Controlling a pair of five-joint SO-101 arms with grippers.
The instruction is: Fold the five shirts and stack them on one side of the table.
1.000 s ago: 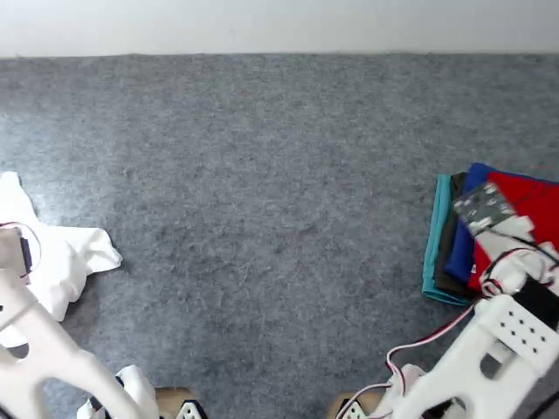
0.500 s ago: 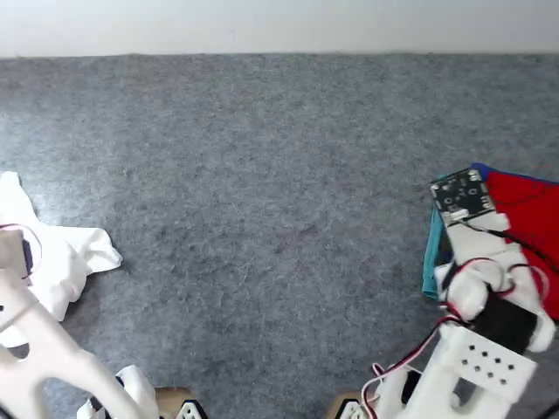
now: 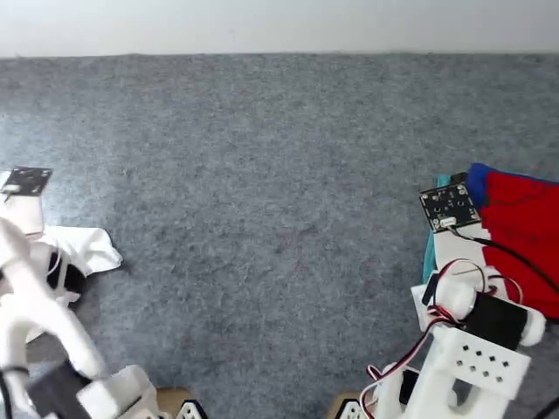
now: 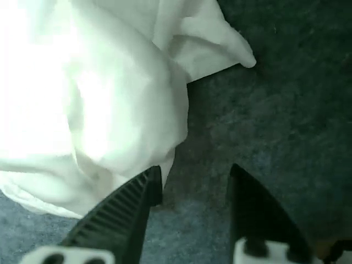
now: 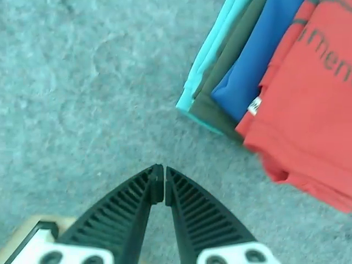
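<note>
At the near left of the table (image 3: 279, 175), with the left gripper (image 4: 195, 170) spread over the edge of the crumpled white shirt (image 4: 93, 99), lower straight, pinch a single layer and draw it flat toward the open middle, well apart from the right gripper (image 5: 163, 170), pressed together beside the four-shirt stack (image 5: 258, 82) farther right.

Seemingly a robotics lab bench: grey felt tabletop (image 3: 262, 218), plain white wall (image 3: 262, 26), bare-wired white arm (image 3: 476, 360).

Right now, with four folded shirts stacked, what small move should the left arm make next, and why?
Probably lower the open left gripper onto the edge of the crumpled white cloth shirt and close; it hangs over that edge, and this shirt lies unfolded.
</note>
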